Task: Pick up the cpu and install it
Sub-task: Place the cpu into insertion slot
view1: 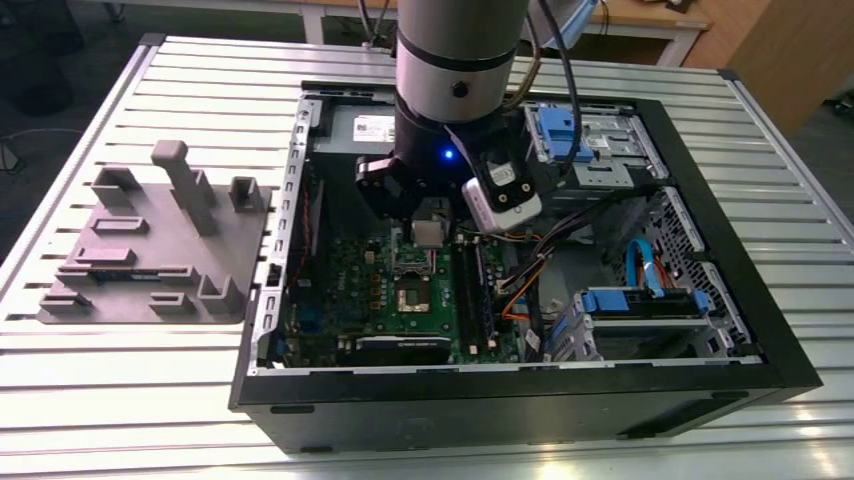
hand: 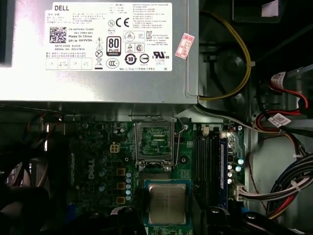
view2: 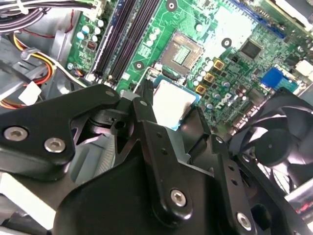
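The cpu (hand: 167,203), a small square chip with a silvery top and pale rim, hangs just above the green motherboard (hand: 98,161) inside the open computer case (view1: 521,385). My gripper (hand: 167,218) is shut on it, its black fingers (view2: 145,106) at two opposite edges of the chip. In the second wrist view the cpu (view2: 171,102) sits a short way from the open dark socket (view2: 180,51) with its metal frame. In the first wrist view the socket (hand: 155,146) lies right beside the chip. The exterior view shows the gripper (view1: 429,238) low over the board, slightly behind the socket (view1: 414,297).
A big grey box with a white label (hand: 98,49) borders the board. Memory slots (hand: 211,156) and cable bundles (hand: 288,186) flank the socket; a black fan (view2: 279,142) is close by. A grey fixture plate (view1: 154,250) lies on the slatted table at the exterior view's left.
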Available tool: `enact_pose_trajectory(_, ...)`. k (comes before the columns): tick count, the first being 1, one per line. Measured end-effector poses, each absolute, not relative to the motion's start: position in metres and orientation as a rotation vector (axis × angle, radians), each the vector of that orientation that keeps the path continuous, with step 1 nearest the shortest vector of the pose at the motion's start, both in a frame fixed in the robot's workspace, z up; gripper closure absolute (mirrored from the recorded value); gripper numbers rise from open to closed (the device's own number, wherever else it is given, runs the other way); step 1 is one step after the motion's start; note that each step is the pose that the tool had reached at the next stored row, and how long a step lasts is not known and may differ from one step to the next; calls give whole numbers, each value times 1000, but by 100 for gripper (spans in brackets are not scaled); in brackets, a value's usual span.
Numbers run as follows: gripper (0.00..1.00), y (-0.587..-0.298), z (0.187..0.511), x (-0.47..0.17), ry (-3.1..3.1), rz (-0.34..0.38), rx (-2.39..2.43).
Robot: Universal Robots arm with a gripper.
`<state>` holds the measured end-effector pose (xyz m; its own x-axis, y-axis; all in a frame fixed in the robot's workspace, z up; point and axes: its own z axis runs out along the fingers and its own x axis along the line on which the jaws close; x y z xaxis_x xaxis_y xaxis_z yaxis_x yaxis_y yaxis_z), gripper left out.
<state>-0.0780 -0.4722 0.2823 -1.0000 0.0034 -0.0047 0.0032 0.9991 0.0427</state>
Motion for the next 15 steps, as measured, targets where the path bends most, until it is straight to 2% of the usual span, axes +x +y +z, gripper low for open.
enact_pose_trajectory(15,53,-477,255,-78,3136,67,22)
